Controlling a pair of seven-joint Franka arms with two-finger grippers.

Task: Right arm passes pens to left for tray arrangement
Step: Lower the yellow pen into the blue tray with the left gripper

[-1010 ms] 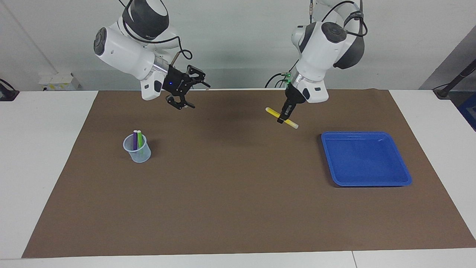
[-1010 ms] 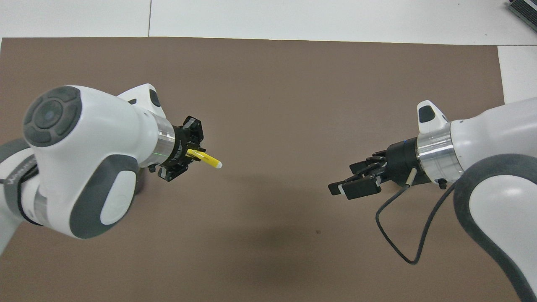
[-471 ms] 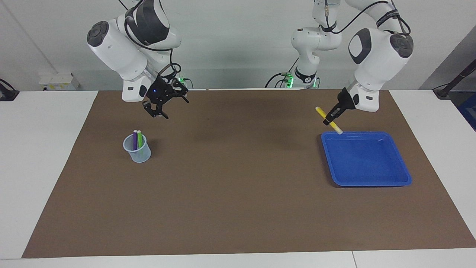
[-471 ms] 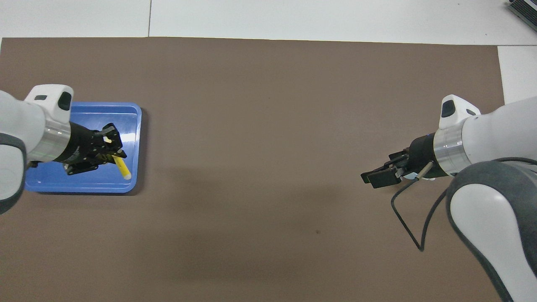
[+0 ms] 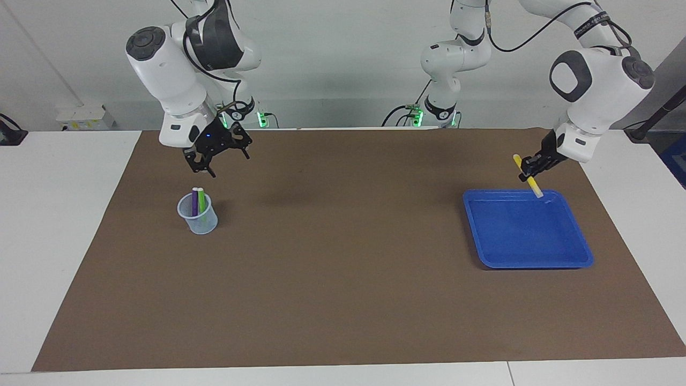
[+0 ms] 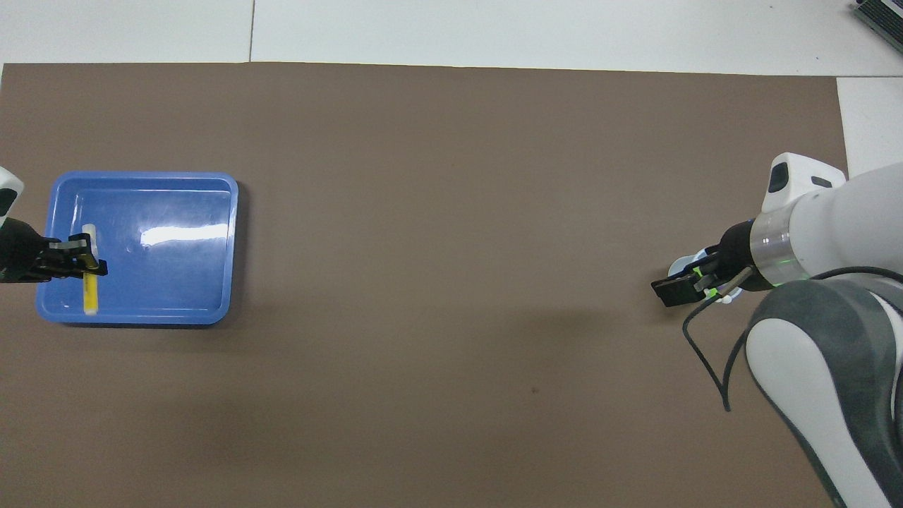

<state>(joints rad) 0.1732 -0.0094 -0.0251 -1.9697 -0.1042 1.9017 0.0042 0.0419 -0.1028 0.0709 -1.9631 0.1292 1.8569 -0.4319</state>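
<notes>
While my left gripper hangs clamped on the yellow pen over the blue tray, at the rim nearest the robots, pale cap end angled down, the step in hand is placing this first pen. Next, I judge: lower into the tray, level it, then release. My right gripper, fingers spread and empty, hovers over the translucent cup, well apart from the tray, with the purple pen and green pen upright inside.

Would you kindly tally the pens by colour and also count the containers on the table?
Yellow pen: 1
Purple pen: 1
Green pen: 1
Blue tray: 1
Translucent cup: 1
Total: 5 things, 3 pens and 2 containers
</notes>
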